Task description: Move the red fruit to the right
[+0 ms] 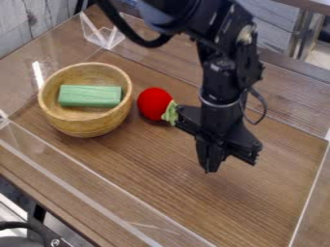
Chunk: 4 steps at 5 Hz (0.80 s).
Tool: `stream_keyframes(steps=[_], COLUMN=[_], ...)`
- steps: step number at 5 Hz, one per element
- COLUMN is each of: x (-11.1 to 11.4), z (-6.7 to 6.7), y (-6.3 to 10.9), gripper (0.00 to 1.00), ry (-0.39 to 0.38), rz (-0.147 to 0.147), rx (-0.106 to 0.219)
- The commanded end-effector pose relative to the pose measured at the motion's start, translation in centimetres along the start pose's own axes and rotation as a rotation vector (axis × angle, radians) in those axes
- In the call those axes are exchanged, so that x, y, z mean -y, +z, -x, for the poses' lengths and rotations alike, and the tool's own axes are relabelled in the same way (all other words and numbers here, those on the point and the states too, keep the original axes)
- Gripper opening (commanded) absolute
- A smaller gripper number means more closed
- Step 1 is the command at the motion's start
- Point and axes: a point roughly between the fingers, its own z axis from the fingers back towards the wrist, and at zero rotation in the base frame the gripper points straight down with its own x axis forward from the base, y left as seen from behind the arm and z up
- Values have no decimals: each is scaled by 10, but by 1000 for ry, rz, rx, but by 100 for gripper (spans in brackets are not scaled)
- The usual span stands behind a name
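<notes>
Brown wooden table [277,207], clear-walled edges.

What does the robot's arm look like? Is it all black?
Yes, pretty much. The arm is black all over, made of chunky rounded segments joined together, with a dark cable looping along its side. At the bottom it narrows into a black gripper with flat bracket-like side pieces and thin fingers. No stickers or writing show on it.
</notes>
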Motion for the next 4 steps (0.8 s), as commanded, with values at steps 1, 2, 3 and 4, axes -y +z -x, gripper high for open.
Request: stream_keyframes(steps=[1,2,3,4], x=[-6,-9,-7,-4], z=[-7,-9,-8,-7], y=[-1,-3,0,3], gripper=[0,0,0,0], ry=[-44,-90,-98,-105], rz=[15,27,33,38], rx=[28,33,42,52])
